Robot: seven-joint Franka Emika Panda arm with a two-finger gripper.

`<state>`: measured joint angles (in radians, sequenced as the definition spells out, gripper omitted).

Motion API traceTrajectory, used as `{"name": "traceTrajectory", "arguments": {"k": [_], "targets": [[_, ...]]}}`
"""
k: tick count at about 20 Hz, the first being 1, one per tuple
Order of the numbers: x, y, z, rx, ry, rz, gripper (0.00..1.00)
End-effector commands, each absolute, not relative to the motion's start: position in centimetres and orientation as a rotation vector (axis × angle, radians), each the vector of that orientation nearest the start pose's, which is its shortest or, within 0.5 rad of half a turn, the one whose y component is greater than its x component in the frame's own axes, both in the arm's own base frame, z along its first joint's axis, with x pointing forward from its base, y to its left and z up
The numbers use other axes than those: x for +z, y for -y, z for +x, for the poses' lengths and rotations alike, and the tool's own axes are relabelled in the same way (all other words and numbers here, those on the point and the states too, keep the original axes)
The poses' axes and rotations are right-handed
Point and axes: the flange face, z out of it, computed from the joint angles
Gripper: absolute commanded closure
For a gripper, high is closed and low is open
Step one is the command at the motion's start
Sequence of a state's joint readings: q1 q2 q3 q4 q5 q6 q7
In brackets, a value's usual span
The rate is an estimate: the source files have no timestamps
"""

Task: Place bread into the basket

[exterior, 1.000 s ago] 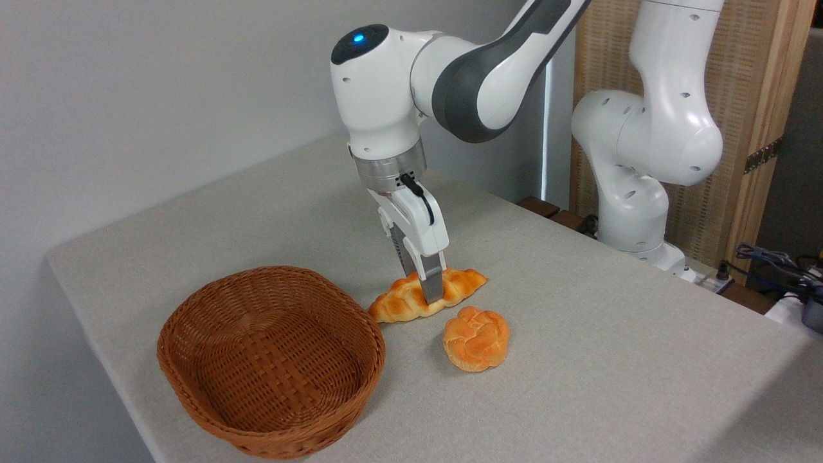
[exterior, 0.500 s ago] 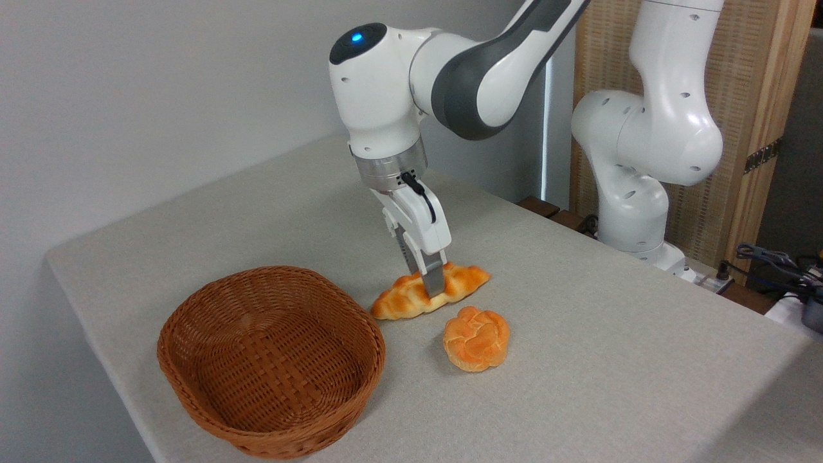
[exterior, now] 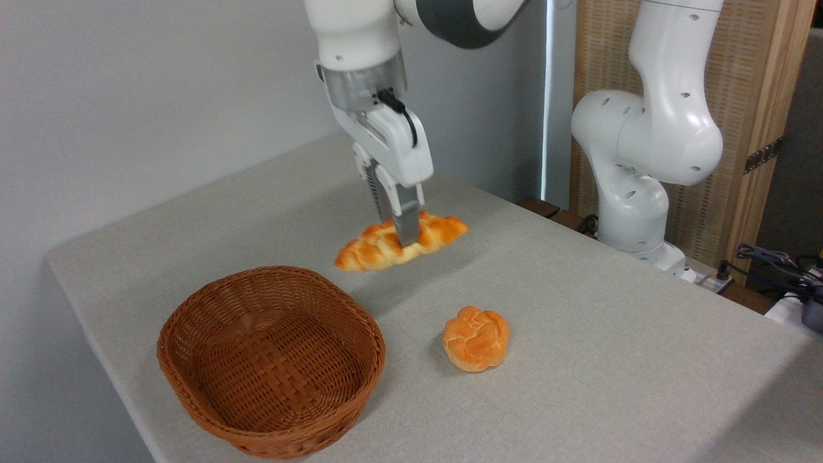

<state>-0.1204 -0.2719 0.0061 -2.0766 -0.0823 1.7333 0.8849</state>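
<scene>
Bread (exterior: 376,247) now hangs clear of the table (exterior: 578,308), where half a second ago it lay on the cloth beside the bun (exterior: 476,338); the end effector (exterior: 404,236) grips it at mid-length and has risen and shifted slightly left; the loaf sits at one o'clock above the basket (exterior: 270,360), not touching it; bun and basket are unmoved.

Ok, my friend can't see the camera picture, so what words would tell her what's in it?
A white robot arm's claw holds a braided bread in the air above a grey table. An empty brown wicker basket sits below to the left, and a round knotted bun lies on the table to the right.
</scene>
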Motion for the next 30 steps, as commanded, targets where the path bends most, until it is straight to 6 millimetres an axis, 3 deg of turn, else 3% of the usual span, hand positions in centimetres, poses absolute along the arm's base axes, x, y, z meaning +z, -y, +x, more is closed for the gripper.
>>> {"name": "traceTrajectory", "arguments": {"k": [1, 4, 10, 11, 14, 15, 27, 30], "targets": [[54.9, 7.1, 50.6, -0.027, -1.524, -2.933, 0.56], [54.1, 7.5, 53.9, -0.239, -1.458, -2.938, 0.56], [52.4, 7.5, 57.4, -0.463, -1.385, -2.883, 0.52], [51.8, 7.5, 57.7, -0.458, -1.388, -2.878, 0.44], [51.3, 7.8, 58.3, -0.493, -1.378, -2.857, 0.07], [51.0, 7.9, 58.4, -0.487, -1.383, -2.855, 0.01], [51.0, 8.2, 58.4, -0.490, -1.338, -2.886, 0.00], [51.7, 7.6, 58.1, -0.454, -1.364, -2.818, 0.00]]}}
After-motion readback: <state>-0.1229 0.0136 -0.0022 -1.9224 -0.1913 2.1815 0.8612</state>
